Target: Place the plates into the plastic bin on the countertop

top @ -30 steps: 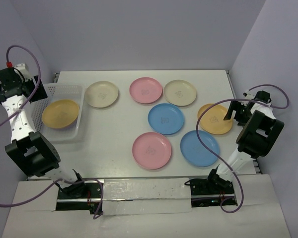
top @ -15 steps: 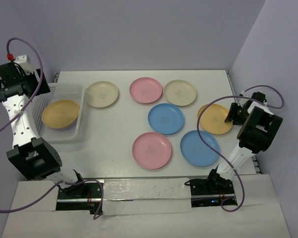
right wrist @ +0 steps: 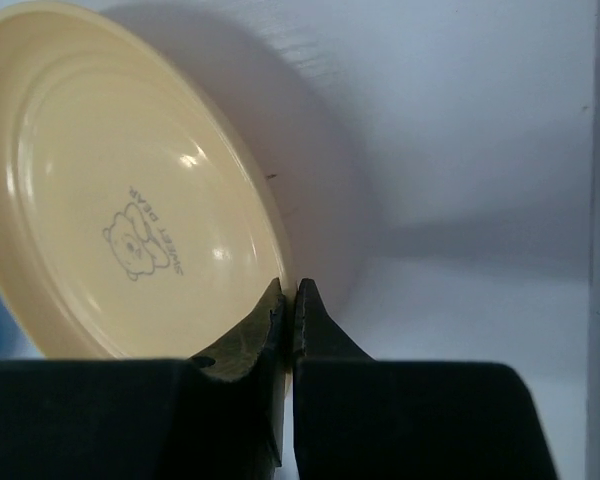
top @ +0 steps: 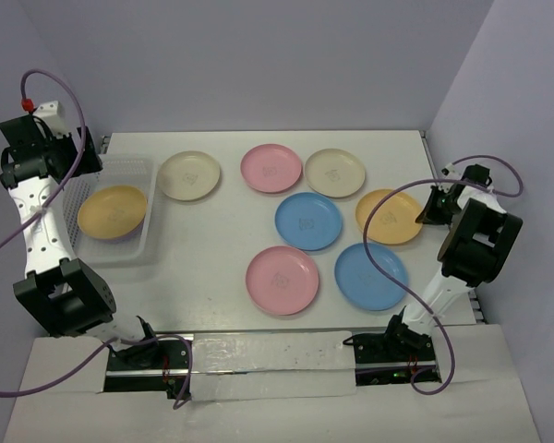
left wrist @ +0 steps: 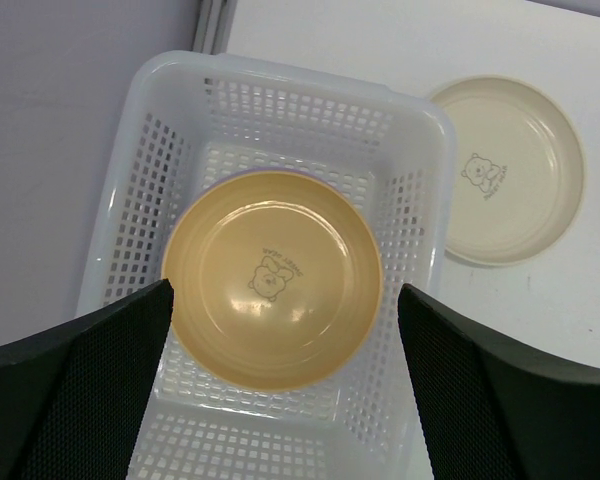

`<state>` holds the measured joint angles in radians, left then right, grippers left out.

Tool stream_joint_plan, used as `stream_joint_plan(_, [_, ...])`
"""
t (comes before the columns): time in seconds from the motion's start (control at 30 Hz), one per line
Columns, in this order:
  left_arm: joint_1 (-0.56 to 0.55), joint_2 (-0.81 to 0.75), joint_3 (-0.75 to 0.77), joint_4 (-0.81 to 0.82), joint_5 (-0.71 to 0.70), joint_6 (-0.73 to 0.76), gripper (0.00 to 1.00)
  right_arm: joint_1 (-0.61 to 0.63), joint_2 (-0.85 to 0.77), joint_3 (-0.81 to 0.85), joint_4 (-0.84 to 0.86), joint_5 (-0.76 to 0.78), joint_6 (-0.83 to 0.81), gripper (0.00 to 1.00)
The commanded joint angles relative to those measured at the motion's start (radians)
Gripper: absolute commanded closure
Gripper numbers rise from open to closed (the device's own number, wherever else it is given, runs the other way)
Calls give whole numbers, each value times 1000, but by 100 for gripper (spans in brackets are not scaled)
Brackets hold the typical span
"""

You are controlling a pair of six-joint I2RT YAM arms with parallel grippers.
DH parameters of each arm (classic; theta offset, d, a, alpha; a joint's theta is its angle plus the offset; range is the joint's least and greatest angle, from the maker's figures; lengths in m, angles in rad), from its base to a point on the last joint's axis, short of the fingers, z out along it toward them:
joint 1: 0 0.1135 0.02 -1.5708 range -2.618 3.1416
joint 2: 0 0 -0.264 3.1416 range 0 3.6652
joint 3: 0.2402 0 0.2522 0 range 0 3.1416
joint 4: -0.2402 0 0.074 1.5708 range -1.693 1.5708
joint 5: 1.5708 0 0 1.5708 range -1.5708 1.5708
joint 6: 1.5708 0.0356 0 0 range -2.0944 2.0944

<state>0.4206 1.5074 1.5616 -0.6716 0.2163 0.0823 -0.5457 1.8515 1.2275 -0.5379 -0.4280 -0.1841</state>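
While the overhead view puts the right gripper [top: 431, 205] at the right-hand rim of a round yellow-orange plastic plate [top: 390, 217], only the right wrist view shows its fingers pinched shut on that thin edge. So shallow a bite could slip on lifting. In the left wrist view, the left gripper [left wrist: 285, 300] hangs wide open, with the white perforated plastic bin [left wrist: 280, 72] and a second yellow-orange plate [left wrist: 272, 277] directly beneath.

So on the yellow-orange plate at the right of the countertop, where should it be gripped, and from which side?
Pinch its rim at the right-hand edge, coming in from the right. The yellow-orange plate is wide and shallow, so probably only the thin upturned rim fits between two fingers. In the wrist view the right gripper is shut on that rim.
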Motion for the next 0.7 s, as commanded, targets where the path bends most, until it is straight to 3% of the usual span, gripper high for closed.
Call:
stream_joint_plan(0.0, [-14, -49, 21, 21, 81, -7, 1, -9, -133, 87, -52, -11, 2, 100])
stream_joint_plan(0.17, [-84, -74, 41, 1, 168, 11, 1, 24, -288, 116, -86, -102, -8, 100])
stream_joint_plan(0.3, [-199, -110, 34, -3, 256, 21, 1, 136, -378, 121, -107, -124, -4, 100])
stream_joint_plan(0.43, [-367, -105, 44, -8, 319, -11, 1, 360, -471, 93, -87, -78, 23, 100])
stream_joint_plan(0.67, [-617, -110, -39, 55, 285, -36, 1, 684, -504, 145, -102, -54, 68, 100])
